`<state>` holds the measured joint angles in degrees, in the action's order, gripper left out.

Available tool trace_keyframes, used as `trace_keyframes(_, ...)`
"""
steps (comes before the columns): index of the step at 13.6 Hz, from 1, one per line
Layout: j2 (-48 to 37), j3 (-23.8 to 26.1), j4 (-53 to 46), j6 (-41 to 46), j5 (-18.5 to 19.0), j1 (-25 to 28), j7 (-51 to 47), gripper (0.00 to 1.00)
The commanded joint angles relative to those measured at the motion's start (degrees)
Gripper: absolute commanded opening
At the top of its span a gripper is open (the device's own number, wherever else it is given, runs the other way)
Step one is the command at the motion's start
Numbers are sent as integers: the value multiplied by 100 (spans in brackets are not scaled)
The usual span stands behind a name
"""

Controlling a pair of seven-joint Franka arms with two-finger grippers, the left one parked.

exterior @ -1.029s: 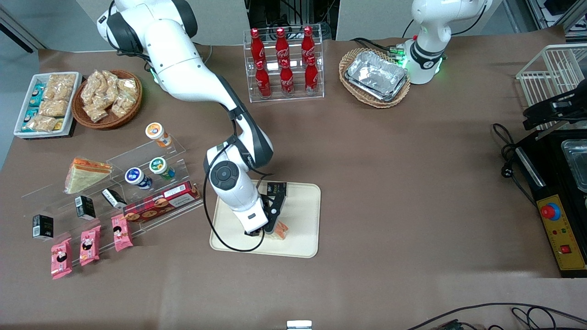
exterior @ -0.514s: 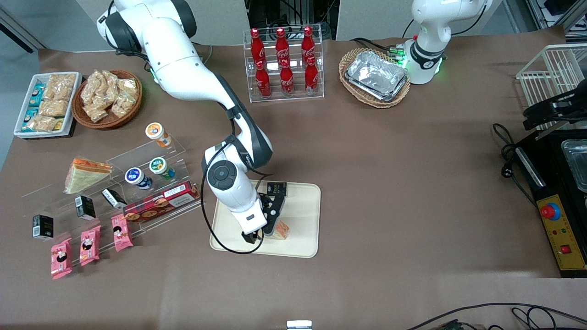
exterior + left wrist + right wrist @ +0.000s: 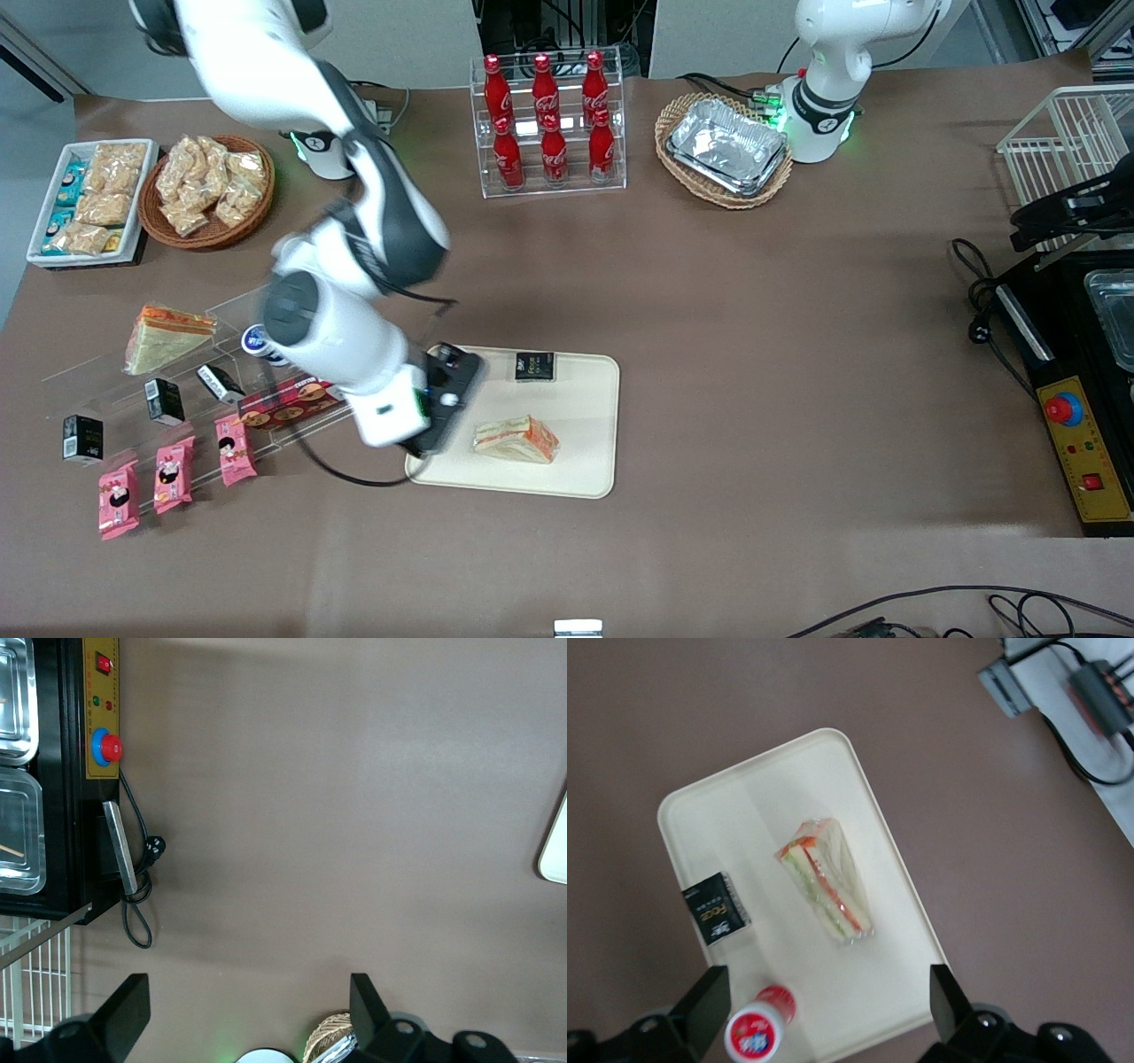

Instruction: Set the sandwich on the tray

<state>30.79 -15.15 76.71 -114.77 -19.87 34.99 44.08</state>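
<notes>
The sandwich [image 3: 516, 439], a wrapped triangular wedge with orange and green filling, lies flat on the cream-beige tray [image 3: 585, 399], in the half nearer the front camera. The right wrist view looks down on the sandwich [image 3: 826, 889] and the tray [image 3: 788, 788]. My gripper [image 3: 443, 409] hangs above the tray's edge toward the working arm's end, lifted clear of the sandwich. Its fingers [image 3: 709, 992] stand wide apart with nothing between them, so the gripper [image 3: 826, 992] is open.
A small black packet [image 3: 535, 366] and a red-capped bottle [image 3: 757, 1032] also sit on the tray. An acrylic shelf [image 3: 292, 292] beside the tray holds another sandwich [image 3: 164, 337], cups and boxes. Pink packets [image 3: 168, 474] lie nearer the camera. A cola rack [image 3: 549, 124] stands farther back.
My gripper has let go of the sandwich, risen and swung toward the working arm's end of the table. The sandwich now lies uncovered on the tray.
</notes>
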Motion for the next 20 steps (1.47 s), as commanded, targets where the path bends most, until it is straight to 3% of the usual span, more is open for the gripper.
trace_keyframes(1,-967,56,230,937,-52,-334,-1371,100)
trace_keyframes(3,-1311,65,239,1402,62,-597,-2225,100)
trace_keyframes(5,-1671,91,239,1999,438,-983,-3138,100)
trace_keyframes(7,-2049,109,265,2658,973,-1222,-3922,100)
trace_keyframes(9,-2505,118,518,2977,1703,-1511,-4039,100)
trace_keyframes(14,-3281,127,1530,2592,1951,-2601,-3864,100)
trace_keyframes(18,-3789,135,2583,1706,2145,-3041,-3522,100)
trace_keyframes(20,-3835,127,2612,1730,2137,-3182,-3284,100)
